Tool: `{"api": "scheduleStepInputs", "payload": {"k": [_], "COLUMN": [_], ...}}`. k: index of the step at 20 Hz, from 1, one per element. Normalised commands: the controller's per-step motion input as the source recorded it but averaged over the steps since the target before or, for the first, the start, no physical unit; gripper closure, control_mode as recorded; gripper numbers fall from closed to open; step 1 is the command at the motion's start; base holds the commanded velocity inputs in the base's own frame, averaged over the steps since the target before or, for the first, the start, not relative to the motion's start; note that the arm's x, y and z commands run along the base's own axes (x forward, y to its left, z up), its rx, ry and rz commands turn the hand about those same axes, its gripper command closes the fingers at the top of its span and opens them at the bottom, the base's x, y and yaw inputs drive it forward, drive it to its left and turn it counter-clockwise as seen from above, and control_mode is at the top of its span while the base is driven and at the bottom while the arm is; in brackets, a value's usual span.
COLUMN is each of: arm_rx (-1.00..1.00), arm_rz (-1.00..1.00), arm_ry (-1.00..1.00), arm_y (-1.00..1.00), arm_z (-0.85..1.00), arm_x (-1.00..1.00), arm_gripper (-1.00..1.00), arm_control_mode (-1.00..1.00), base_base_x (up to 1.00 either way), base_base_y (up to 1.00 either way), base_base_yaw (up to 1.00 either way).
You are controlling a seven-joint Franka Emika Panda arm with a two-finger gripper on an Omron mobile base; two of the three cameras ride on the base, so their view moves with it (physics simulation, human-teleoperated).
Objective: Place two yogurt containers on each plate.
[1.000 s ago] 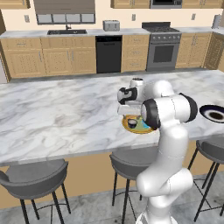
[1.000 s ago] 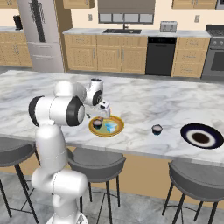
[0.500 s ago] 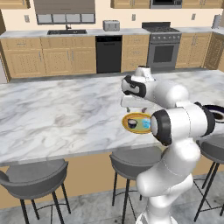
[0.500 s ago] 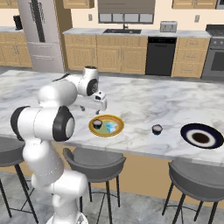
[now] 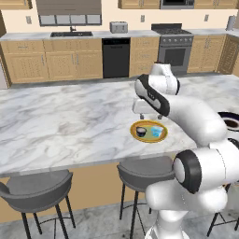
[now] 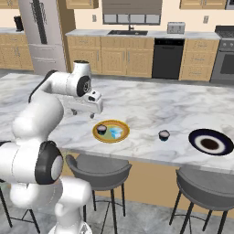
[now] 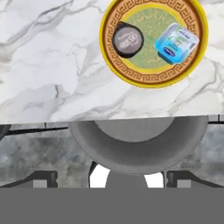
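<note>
I've got my claw (image 6: 93, 108) spread apart and empty, yellow plate (image 7: 197, 52) below it holding cup (image 7: 127, 40) and tub (image 7: 176, 42), so next I'd reach rightward for another cup (image 6: 164, 135).

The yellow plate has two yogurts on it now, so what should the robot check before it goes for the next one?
1. Yellow plate holds two yogurts, the dark cup and the blue tub: ok.
2. Gripper jaws open and holding nothing: ok.
3. Gripper lifted off the yellow plate: ok.
4. Next cup upright on the counter, nothing beside it: ok.
5. Dark plate has room: ok, no yogurt on it.
6. Fourth yogurt found: cannot tell.
</note>
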Motion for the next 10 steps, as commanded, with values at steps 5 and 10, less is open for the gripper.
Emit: {"api": "scheduleStepInputs", "payload": {"k": [5,10], "arm_rx": [0.0,0.0], "arm_rz": [0.22,0.15], "arm_ry": [-0.15,-0.15], "arm_y": [-0.02,-0.15], "arm_z": [0.08,0.1], "arm_x": [-0.79,-0.68], "arm_gripper": [-1.0,-1.0], "arm_control_mode": [-1.0,-1.0], "base_base_x": [0.0,0.0], "base_base_y": [0.0,0.0], "base_base_yaw": [0.0,0.0]}}
